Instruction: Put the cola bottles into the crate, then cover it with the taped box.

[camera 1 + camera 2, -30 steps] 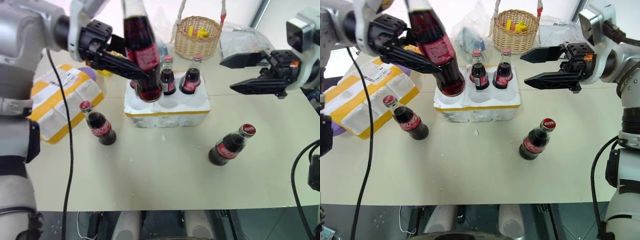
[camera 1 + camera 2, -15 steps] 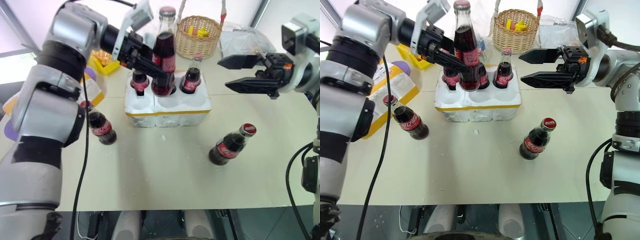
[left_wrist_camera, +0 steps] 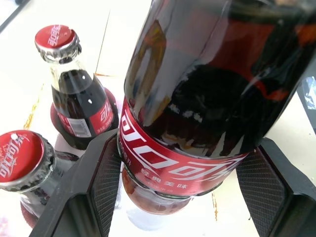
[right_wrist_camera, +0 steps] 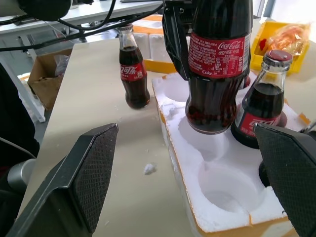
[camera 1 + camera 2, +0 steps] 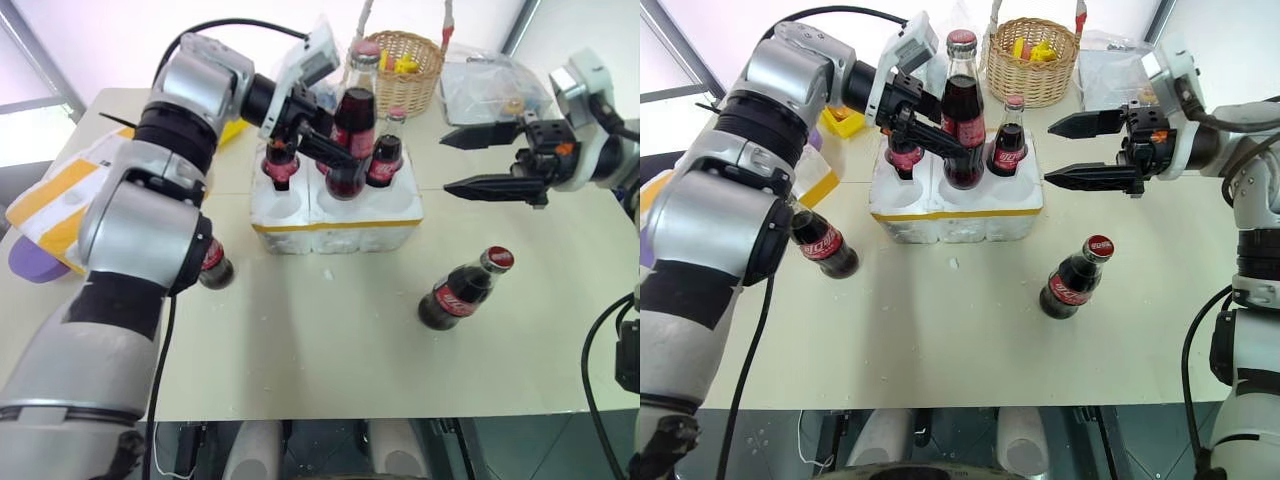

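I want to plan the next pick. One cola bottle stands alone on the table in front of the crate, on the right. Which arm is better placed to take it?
The right. The right gripper is open and empty, beyond that bottle. The left gripper holds a bottle over the crate.

Held cola bottle (image 4: 216,64) label: "Coke", perhaps; Chinese script.

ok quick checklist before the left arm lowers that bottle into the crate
1. Left end effector shut on held bottle: ok.
2. Bottle base over a free hole, as the right wrist view shows: ok.
3. Bottle upright: ok.
4. Clear of the seated bottles beside it: cannot tell, very close.
5. Right end effector open, off to the side of the crate: ok.
6. Table bottles away from the crate: ok.
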### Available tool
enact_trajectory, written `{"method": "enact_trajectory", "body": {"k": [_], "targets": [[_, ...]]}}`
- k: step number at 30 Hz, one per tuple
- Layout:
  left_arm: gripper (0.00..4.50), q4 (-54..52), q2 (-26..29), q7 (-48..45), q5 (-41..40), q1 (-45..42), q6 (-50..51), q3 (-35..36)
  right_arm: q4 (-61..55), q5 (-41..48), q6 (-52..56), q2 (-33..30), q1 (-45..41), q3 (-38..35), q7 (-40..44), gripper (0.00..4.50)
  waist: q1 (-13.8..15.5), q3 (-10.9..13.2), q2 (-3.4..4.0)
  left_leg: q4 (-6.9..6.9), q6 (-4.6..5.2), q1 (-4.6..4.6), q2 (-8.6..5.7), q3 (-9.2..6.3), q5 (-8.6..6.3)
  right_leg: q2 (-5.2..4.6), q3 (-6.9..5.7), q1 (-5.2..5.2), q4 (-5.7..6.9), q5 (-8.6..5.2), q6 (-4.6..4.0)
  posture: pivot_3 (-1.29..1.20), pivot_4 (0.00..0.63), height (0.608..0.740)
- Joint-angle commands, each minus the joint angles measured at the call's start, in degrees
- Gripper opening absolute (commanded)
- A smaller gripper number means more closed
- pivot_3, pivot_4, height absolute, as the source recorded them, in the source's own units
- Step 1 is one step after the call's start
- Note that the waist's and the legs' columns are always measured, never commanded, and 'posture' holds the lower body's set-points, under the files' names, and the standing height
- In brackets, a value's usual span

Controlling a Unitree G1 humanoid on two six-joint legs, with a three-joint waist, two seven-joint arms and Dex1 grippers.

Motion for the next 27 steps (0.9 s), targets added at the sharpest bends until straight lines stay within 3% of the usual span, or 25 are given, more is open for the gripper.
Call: {"method": "enact_trajectory", "body": {"k": [1, 20, 21, 23, 27], "targets": [[2.8, -0.7, -0.5, 0.3, 1.1, 0.0, -1.8, 2.8, 0.0, -0.4, -0.9, -0.9, -1.2, -1.0, 0.5, 4.5, 0.1, 0.0, 0.0, 0.0, 0.0, 0.0, 0.0, 0.0, 0.0, 0.0, 0.0, 0.0, 0.0, 0.0, 0.0, 0.0, 0.15, 0.737], [2.8, -0.6, -3.4, 2.0, 5.8, 3.1, -4.7, 4.8, 0.5, -0.8, -1.4, 0.4, -1.3, -2.3, -2.0, 4.5, 0.2, 0.0, -0.01, 0.0, 0.0, -0.01, -0.01, 0.0, 0.0, -0.01, 0.0, 0.0, 0.0, 0.01, 0.01, 0.0, 0.15, 0.737], [3.81, -0.7, -3.4, 2.3, 6.0, 3.1, -4.9, 4.9, 0.6, -0.8, -1.4, 0.4, -1.4, -2.3, -2.1, 4.5, 0.2, 0.0, -0.01, 0.01, 0.0, -0.01, -0.01, 0.0, 0.0, -0.01, 0.0, 0.0, 0.0, 0.02, 0.01, 0.0, 0.15, 0.737], [4.48, -0.7, -3.5, 2.4, 6.3, 3.1, -4.9, 5.2, 0.8, -0.9, -1.5, 0.5, -1.6, -2.3, -2.3, 4.5, 0.2, 0.0, 0.0, 0.01, 0.0, 0.0, -0.01, 0.0, 0.0, -0.01, 0.0, 0.01, 0.0, 0.02, 0.01, 0.0, 0.15, 0.737], [4.48, -0.6, -3.7, 1.8, 6.5, 2.5, -4.5, 6.2, 1.6, -1.0, -1.8, 0.7, -2.1, -2.1, -2.4, 4.5, 0.1, 0.0, 0.0, 0.02, -0.01, 0.0, -0.01, 0.0, 0.0, 0.0, 0.0, 0.01, 0.01, 0.02, 0.02, 0.0, 0.15, 0.737]]}}
